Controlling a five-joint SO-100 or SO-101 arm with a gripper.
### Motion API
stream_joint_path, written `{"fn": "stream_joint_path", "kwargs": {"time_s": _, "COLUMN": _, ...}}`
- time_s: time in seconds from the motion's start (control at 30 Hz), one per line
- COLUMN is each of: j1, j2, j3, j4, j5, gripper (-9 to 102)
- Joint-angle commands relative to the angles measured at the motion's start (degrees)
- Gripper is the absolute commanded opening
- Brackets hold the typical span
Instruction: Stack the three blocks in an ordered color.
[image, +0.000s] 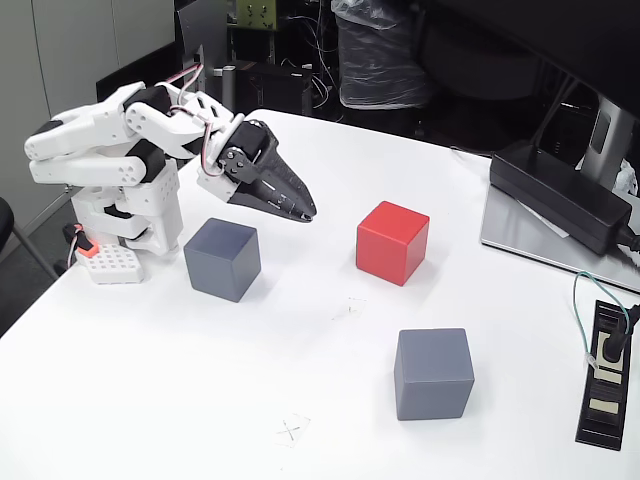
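White table (300, 380) — three blocks (392, 242) apart; gripper (305, 212) jaws' gap unclear.

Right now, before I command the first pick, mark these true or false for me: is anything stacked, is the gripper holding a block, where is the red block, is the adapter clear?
1. No block is stacked. True.
2. The gripper holds the red block. False: it holds nothing, hanging above the table.
3. Two grey blocks sit apart. True.
4. The black adapter touches the red block. False: it lies far right in the fixed view.
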Motion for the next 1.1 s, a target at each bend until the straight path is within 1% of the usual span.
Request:
{"fn": "stream_joint_path", "kwargs": {"time_s": 0.0, "j1": 0.1, "j2": 0.1, "j3": -1.0, "j4": 0.0, "j5": -0.5, "gripper": 1}}
{"fn": "stream_joint_path", "kwargs": {"time_s": 0.13, "j1": 0.4, "j2": -0.4, "j3": -4.2, "j4": 1.5, "j5": -0.4, "gripper": 1}}
{"fn": "stream_joint_path", "kwargs": {"time_s": 0.37, "j1": -0.3, "j2": -0.4, "j3": -15.2, "j4": 13.5, "j5": -0.6, "gripper": 1}}
{"fn": "stream_joint_path", "kwargs": {"time_s": 0.5, "j1": -0.4, "j2": -0.5, "j3": -22.1, "j4": 18.3, "j5": -2.2, "gripper": 1}}
{"fn": "stream_joint_path", "kwargs": {"time_s": 0.7, "j1": -0.4, "j2": -0.5, "j3": -28.0, "j4": 22.4, "j5": -17.0, "gripper": 1}}
{"fn": "stream_joint_path", "kwargs": {"time_s": 0.93, "j1": -0.4, "j2": -0.4, "j3": -28.2, "j4": 23.9, "j5": -35.2, "gripper": 1}}
{"fn": "stream_joint_path", "kwargs": {"time_s": 1.07, "j1": 0.1, "j2": -0.4, "j3": -27.9, "j4": 28.7, "j5": -48.3, "gripper": 1}}
